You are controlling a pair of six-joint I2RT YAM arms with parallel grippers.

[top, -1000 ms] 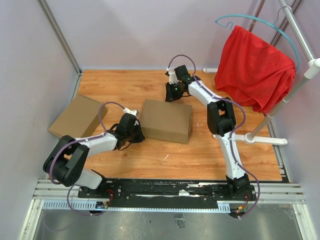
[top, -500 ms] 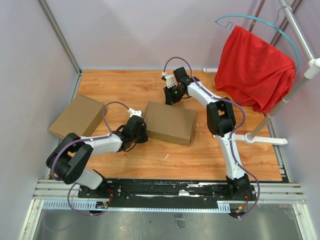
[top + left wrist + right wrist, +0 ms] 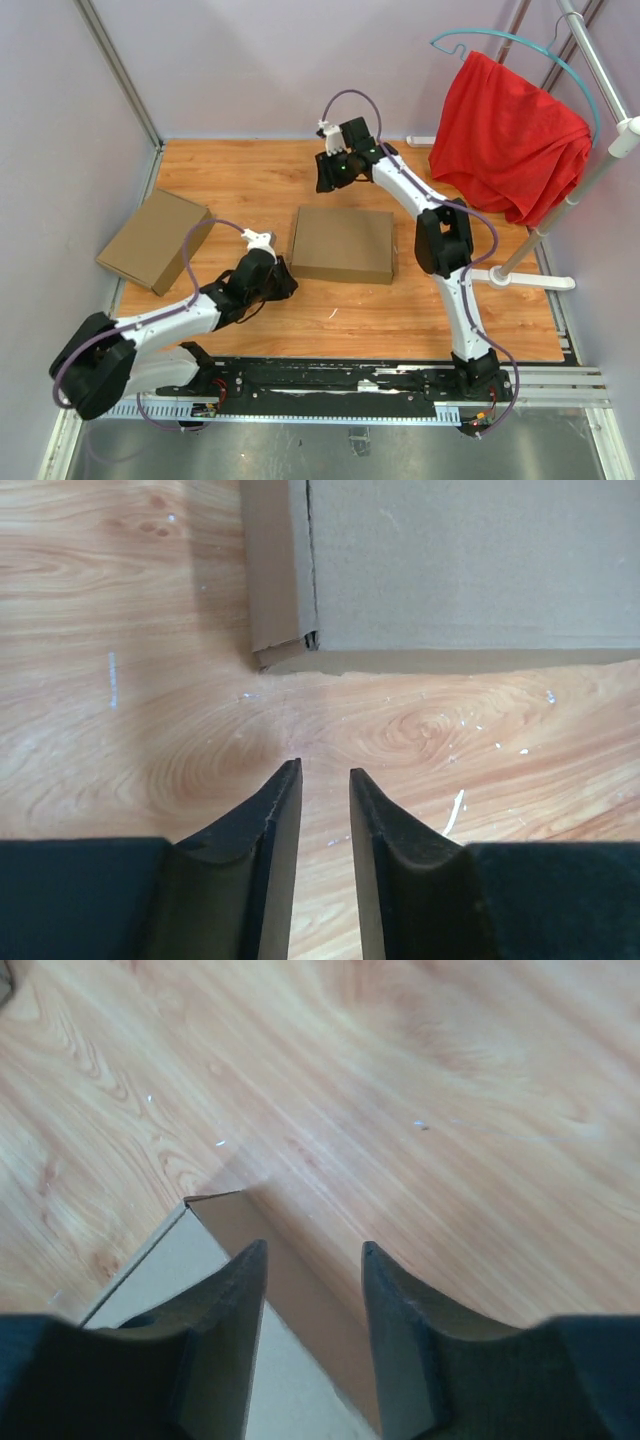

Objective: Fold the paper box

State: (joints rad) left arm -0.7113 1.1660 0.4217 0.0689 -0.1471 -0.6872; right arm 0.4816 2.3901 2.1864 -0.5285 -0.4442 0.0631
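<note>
The box [image 3: 342, 245] lies mid-way across the tabletop [image 3: 250, 180]. The left jaws sit slightly parted beside it, the right jaws wider above its corner. Both are empty.

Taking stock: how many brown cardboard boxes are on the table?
2: one flat brown cardboard box in the middle of the wooden table; one lighter tan cardboard box at its left edge.

paper box [image 3: 342, 246] brown | other box [image 3: 155, 238] tan (perhaps lighter) | table [image 3: 250, 170] orange woodgrain | cloth [image 3: 505, 135] red
</note>
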